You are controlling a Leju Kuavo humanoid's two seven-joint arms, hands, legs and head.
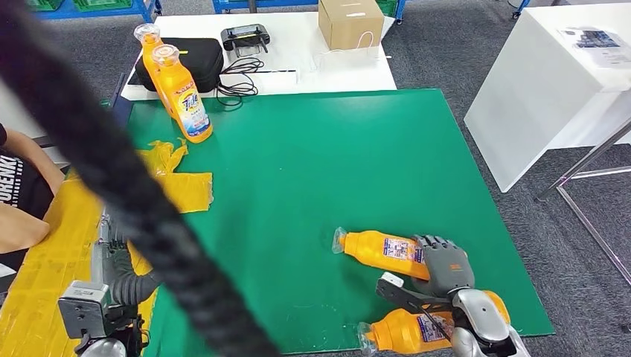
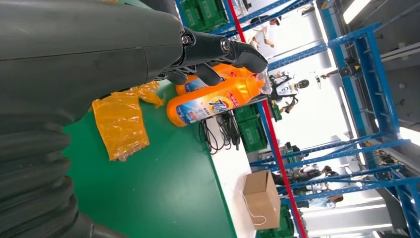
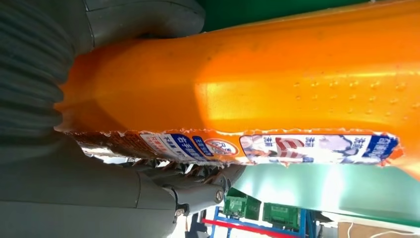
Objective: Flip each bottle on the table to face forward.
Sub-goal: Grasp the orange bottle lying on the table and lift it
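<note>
Bottle: you see a glossy orange plastic bottle (image 3: 277,84) lying lengthwise across most of the view.
Label: a torn-edged printed label strip (image 3: 257,148) in blue, red and white runs along one side of it.
Right hand: your grey ribbed right hand (image 3: 114,163) wraps around one end of the bottle.
Surface: a green table mat (image 3: 337,186) lies behind.
Background: green plastic crates (image 3: 257,210) on a blue rack.

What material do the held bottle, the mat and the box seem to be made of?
Held bottle: probably glossy orange plastic, with bright highlights and a printed film label. Mat: smooth matte green sheet, maybe rubber or vinyl; I cannot tell which. Box: brown cardboard, dull with folded edges.
</note>
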